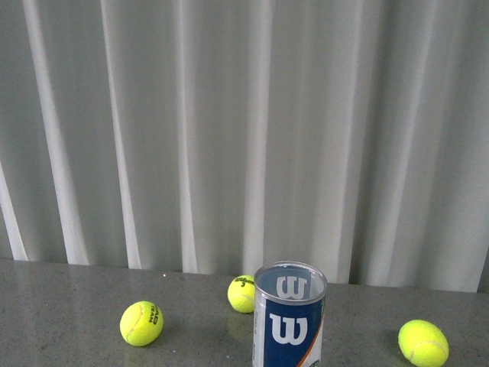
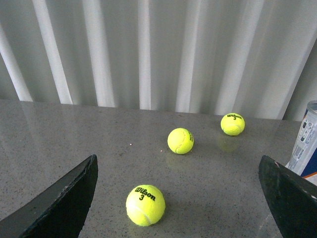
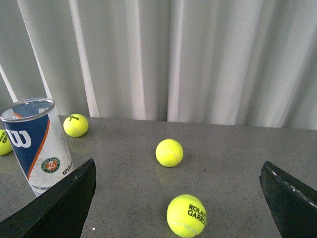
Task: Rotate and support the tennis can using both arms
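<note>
On the grey table, upright tennis can, open-topped, apparently empty

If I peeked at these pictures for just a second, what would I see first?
Probably the tennis can, standing upright with its big white W, at the near middle of the gray table. Next, the bright yellow tennis balls scattered around it, none touching it. Behind everything hangs a pale pleated curtain. In the wrist views, each arm's open gripper, left gripper and right gripper, holds nothing.

a lab-like test setup: bare grey speckled table against white curtain.
</note>
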Controlling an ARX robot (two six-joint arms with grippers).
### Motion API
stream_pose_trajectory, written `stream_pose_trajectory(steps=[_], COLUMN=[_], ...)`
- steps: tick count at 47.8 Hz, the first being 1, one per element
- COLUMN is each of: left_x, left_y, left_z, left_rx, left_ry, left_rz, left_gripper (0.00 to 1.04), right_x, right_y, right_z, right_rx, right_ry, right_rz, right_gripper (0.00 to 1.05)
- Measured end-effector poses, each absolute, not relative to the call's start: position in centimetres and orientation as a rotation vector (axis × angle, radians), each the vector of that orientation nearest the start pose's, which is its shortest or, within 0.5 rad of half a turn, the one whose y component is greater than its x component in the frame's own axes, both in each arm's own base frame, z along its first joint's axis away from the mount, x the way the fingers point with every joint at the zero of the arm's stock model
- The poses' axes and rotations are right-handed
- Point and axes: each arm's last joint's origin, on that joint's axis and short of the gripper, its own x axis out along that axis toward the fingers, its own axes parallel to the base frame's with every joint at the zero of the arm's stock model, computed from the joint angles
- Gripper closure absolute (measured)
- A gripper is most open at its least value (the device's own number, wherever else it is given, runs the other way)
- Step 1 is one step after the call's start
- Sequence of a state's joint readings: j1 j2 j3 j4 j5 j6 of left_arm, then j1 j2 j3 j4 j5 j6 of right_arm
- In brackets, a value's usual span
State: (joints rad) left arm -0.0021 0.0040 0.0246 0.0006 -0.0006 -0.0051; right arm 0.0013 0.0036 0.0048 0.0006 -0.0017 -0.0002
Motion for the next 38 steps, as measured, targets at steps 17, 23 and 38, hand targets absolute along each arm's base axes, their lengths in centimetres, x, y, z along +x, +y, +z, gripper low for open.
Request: stream_pose_trajectory(steps=[17, 23, 38], left_x=[9.64, 9.64, 9.64], left_y=[-0.02, -0.02, -0.02], left_z=[17.16, 17.16, 17.16], left_rx=[-0.005, -0.005, -0.005], left_ry=[-0.021, -0.021, -0.021], left_rz=[-0.002, -0.002, -0.002], left_gripper=[0.07, 0.07, 0.07], right_x=[9.76, 9.76, 9.76], right_y=[0.02, 0.02, 0.02], right_z=[16.49, 16.49, 16.49], right_rx=[0.0, 0.0, 0.0], right_ry=[-0.002, -0.002, -0.002], right_rz=[0.003, 0.003, 0.003], right_gripper=[0.07, 0.07, 0.07])
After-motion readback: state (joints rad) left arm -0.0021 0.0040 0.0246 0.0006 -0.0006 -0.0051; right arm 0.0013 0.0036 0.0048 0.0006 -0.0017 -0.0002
